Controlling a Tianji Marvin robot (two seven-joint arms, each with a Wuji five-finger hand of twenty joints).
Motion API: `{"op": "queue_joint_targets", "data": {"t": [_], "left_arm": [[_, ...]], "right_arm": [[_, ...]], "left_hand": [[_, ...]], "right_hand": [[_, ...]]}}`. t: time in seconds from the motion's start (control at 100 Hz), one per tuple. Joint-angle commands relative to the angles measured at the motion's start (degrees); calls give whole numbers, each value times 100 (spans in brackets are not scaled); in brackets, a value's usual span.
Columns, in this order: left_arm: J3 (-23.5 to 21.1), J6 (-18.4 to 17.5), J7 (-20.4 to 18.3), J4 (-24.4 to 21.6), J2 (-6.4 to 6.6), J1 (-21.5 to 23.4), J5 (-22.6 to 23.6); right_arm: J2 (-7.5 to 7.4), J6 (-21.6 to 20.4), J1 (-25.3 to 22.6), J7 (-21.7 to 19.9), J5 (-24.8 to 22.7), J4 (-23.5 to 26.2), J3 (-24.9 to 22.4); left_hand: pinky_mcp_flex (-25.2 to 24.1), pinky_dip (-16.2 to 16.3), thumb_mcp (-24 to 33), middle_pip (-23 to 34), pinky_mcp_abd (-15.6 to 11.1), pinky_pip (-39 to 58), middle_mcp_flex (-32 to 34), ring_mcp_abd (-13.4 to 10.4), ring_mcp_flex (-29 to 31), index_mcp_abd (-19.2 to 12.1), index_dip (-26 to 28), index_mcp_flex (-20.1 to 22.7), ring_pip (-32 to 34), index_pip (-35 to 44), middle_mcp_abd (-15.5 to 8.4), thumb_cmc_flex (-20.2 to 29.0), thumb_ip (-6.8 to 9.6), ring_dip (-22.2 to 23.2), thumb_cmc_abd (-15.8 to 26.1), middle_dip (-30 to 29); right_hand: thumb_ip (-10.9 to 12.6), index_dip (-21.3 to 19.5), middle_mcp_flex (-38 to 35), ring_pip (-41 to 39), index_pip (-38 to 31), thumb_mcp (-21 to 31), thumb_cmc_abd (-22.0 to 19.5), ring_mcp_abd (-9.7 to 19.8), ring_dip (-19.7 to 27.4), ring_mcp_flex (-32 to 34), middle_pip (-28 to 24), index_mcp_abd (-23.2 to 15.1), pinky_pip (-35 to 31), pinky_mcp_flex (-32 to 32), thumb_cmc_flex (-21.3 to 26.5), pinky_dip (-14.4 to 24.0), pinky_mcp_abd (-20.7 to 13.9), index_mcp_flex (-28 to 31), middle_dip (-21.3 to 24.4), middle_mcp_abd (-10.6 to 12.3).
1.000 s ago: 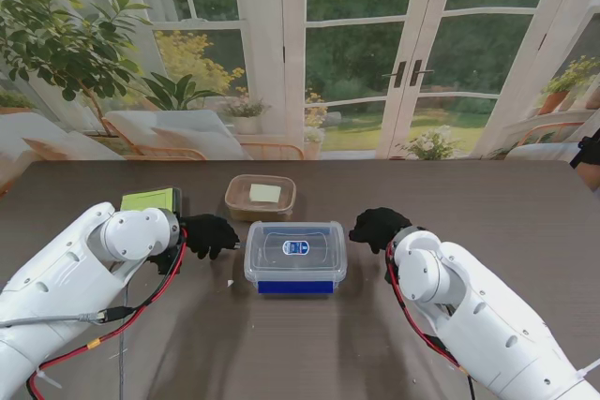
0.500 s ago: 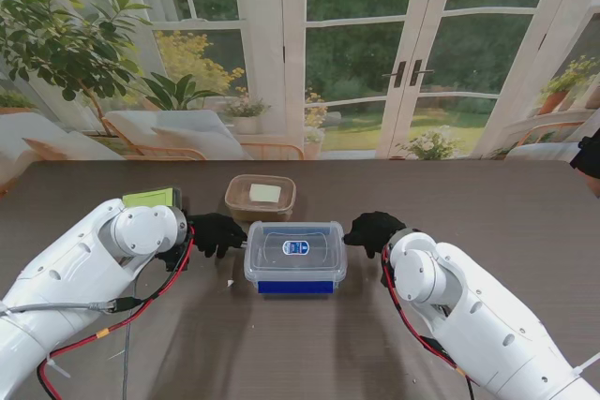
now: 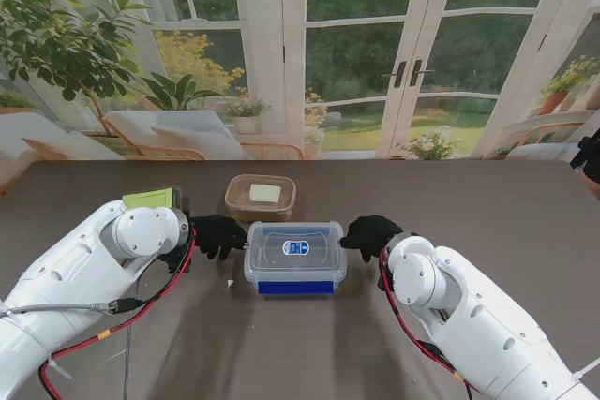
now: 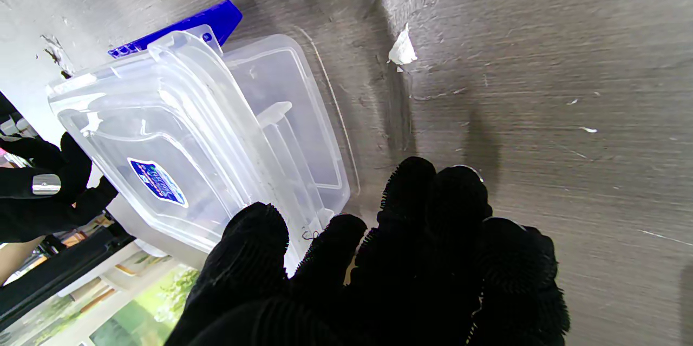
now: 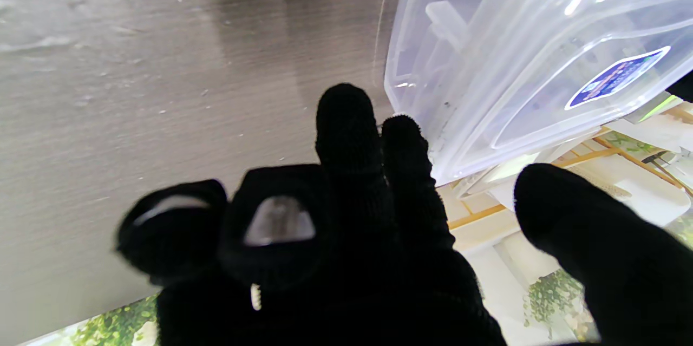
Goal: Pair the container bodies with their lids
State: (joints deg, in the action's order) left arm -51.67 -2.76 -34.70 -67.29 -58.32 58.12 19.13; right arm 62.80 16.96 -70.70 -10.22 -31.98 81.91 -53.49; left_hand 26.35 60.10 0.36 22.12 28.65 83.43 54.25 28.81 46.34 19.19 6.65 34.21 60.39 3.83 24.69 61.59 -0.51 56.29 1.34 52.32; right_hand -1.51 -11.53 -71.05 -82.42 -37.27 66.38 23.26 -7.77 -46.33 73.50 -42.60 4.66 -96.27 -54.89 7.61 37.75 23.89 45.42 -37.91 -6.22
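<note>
A clear plastic container [image 3: 295, 257] with a blue front clip and a blue label sits at the table's middle with its lid on. My black-gloved left hand [image 3: 217, 234] is at its left side, fingers spread; in the left wrist view its fingertips [image 4: 335, 237] reach the container [image 4: 189, 140]. My right hand [image 3: 372, 232] is at the container's right side, fingers apart, and in the right wrist view its fingertips [image 5: 400, 135] touch the container [image 5: 520, 59] at its edge. A brown tub [image 3: 260, 197] with a pale block inside stands farther from me.
A green flat thing [image 3: 150, 199] lies behind my left forearm. A small white scrap [image 4: 401, 49] lies on the dark wood table [image 3: 300, 353] near the container's left front corner. Glass doors and plants stand beyond the far edge.
Both hands have closed in toward the container's sides, the left moving right and the right moving left. The container has not moved.
</note>
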Motion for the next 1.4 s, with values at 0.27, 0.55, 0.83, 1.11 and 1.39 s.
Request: {"op": "queue_joint_targets", "data": {"t": [0.27, 0.55, 0.83, 1.11, 1.39], "left_arm": [[-362, 328, -389, -793, 103, 534, 231], [-780, 766, -516, -1555, 182, 1196, 512], [-1186, 1164, -561, -2259, 227, 1875, 825], [-1418, 1448, -651, -2869, 261, 2323, 1067], [-1537, 1766, -698, -3357, 277, 2656, 1265]], "right_arm": [[26, -158, -146, -97, 232, 111, 0], [32, -294, -177, -144, 410, 139, 74], [70, -410, -129, -112, 598, 131, 250], [122, -495, 4, -76, 779, 50, 491], [170, -573, 121, -30, 911, -36, 678]], "left_hand": [[16, 37, -93, 17, -243, 181, 23, 93, 129, -249, 140, 389, 141, 216, 188, 42, 43, 76, 314, -15], [-26, 21, -100, 12, -246, 139, 32, 108, 109, -154, 187, 413, 101, 233, 193, 20, 43, 64, 325, -13], [-61, 5, -103, 0, -228, 104, 34, 124, 88, -94, 215, 416, 58, 238, 212, 5, 43, 50, 333, -18], [-81, -12, -103, -6, -229, 75, 36, 127, 75, -47, 237, 447, 35, 250, 212, -5, 45, 48, 345, -19], [-84, -33, -107, 4, -226, 62, 62, 128, 75, -1, 250, 472, 31, 259, 221, -20, 44, 50, 360, -14]], "right_hand": [[-118, -111, 106, 19, -184, -115, -99, -99, 59, 140, 35, 57, 59, -191, -100, 64, 266, 167, 79, -176], [-121, -113, 135, 41, -199, -86, -113, -121, 72, 139, 40, 57, 82, -150, -80, 74, 264, 158, 87, -185], [-123, -118, 174, 94, -209, -62, -117, -160, 99, 136, 36, 53, 106, -102, -65, 95, 275, 135, 88, -182], [-126, -122, 207, 124, -216, -65, -141, -150, 116, 138, 26, 38, 128, -60, -61, 117, 265, 117, 92, -183], [-125, -126, 221, 125, -218, -66, -150, -142, 121, 139, 15, 35, 140, -24, -61, 140, 266, 99, 96, -188]]}}
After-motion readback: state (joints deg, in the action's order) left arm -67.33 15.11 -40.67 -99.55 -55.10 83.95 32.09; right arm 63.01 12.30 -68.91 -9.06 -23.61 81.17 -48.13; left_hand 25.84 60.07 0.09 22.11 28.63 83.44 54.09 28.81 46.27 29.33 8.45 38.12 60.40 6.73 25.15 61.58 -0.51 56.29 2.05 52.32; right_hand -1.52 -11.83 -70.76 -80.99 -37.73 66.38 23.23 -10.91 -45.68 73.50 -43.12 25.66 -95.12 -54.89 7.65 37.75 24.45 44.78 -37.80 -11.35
